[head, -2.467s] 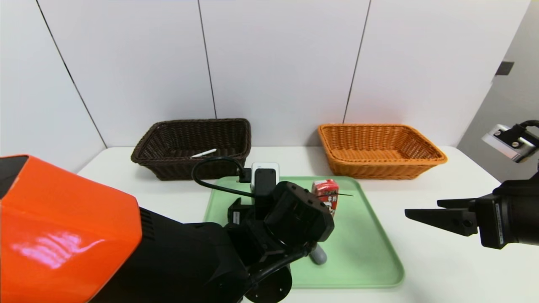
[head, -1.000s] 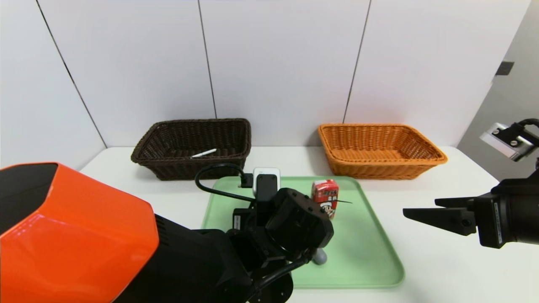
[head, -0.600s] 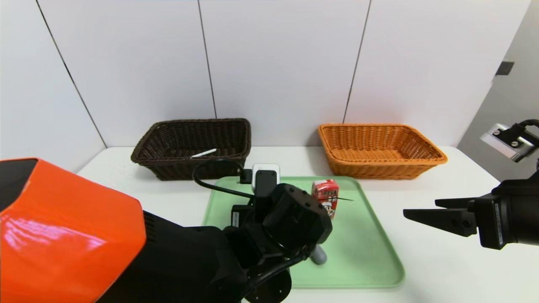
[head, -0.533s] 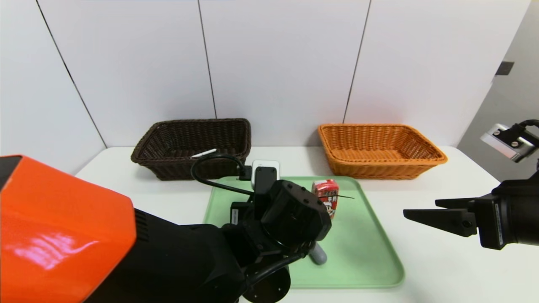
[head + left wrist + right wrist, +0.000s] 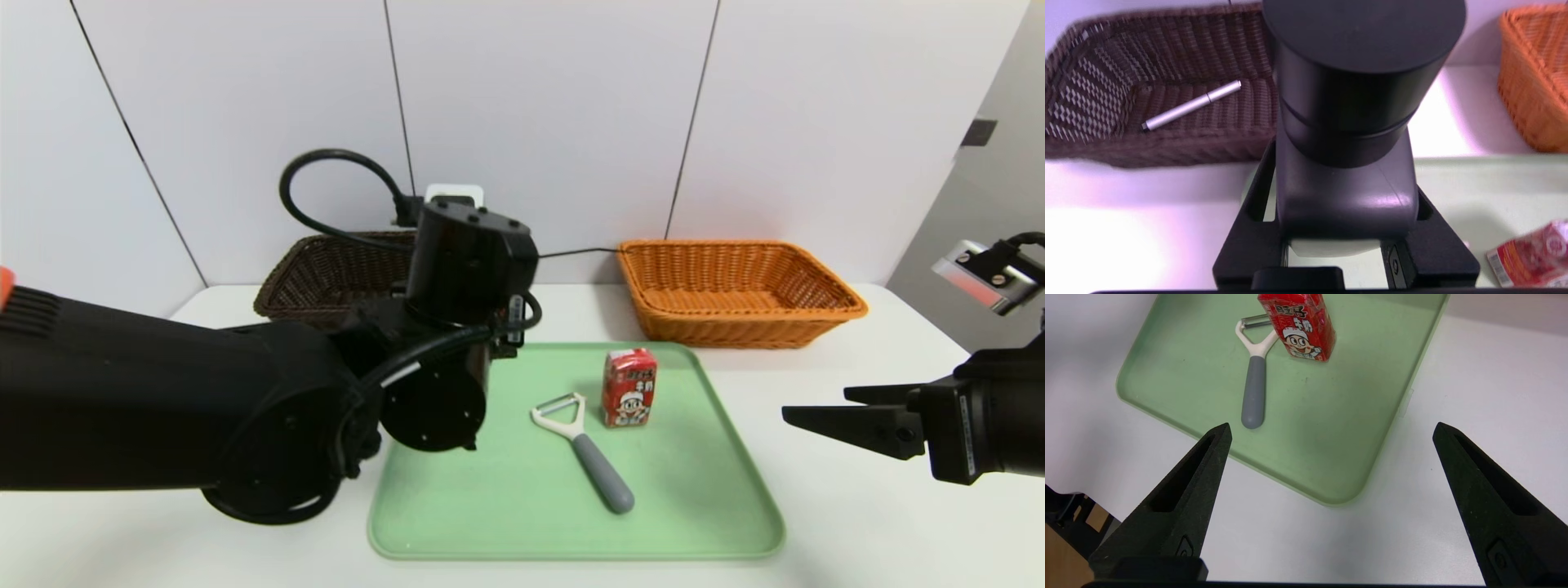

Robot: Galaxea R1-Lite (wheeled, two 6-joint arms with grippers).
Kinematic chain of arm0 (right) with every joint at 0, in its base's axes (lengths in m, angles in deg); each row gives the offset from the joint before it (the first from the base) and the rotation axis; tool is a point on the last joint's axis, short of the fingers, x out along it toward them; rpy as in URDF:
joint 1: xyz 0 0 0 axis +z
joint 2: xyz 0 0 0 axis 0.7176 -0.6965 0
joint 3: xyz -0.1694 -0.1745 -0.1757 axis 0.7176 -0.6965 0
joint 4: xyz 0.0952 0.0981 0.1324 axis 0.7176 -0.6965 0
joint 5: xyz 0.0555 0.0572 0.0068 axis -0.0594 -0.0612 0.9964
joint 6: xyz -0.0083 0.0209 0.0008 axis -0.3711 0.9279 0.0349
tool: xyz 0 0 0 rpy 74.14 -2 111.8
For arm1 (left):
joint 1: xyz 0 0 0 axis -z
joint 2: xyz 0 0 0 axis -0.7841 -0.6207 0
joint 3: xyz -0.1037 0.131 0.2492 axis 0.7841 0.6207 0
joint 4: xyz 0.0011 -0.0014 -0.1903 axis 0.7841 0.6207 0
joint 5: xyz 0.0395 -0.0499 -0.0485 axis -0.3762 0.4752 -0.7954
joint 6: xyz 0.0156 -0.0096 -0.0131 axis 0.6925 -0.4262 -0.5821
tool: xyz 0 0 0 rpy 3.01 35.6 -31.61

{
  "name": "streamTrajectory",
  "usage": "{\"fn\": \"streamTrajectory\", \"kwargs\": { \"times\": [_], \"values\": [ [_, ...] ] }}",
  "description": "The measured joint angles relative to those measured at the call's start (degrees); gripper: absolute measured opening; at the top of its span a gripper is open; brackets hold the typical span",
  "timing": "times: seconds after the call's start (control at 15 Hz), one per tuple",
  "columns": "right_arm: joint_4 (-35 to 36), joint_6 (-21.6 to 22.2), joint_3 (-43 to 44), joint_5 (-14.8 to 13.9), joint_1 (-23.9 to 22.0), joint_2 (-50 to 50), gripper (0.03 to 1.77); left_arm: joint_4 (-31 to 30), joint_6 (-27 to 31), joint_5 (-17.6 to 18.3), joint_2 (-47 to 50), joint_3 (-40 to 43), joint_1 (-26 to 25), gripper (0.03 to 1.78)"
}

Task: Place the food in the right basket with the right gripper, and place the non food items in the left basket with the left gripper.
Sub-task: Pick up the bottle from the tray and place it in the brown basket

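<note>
Black bottle [image 5: 1347, 102] between its fingers, the left gripper [image 5: 1345, 175] should clear the dark basket's [image 5: 1208, 143] near rim; the right gripper [image 5: 1333, 424] idles beside the tray [image 5: 1306, 457], fingers wide.

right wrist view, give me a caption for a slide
Open right gripper near the tray, where the carton and peeler lie

White table [image 5: 824, 363], green tray [image 5: 490, 527], dark brown basket [image 5: 302, 286], orange basket [image 5: 735, 327]
</note>
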Motion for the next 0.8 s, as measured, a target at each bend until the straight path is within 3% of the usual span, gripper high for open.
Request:
{"fn": "streamTrajectory", "kwargs": {
  "times": [0.47,0.8],
  "values": [
    [0.05,0.00,0.43,-0.04,0.01,-0.02,1.70,1.63,6.68,12.15,4.04,-5.29,-10.91,0.61],
    [0.05,-0.05,0.63,-0.06,0.00,-0.02,1.70,1.43,11.56,22.13,3.82,-7.03,-22.14,0.61]
  ]
}}
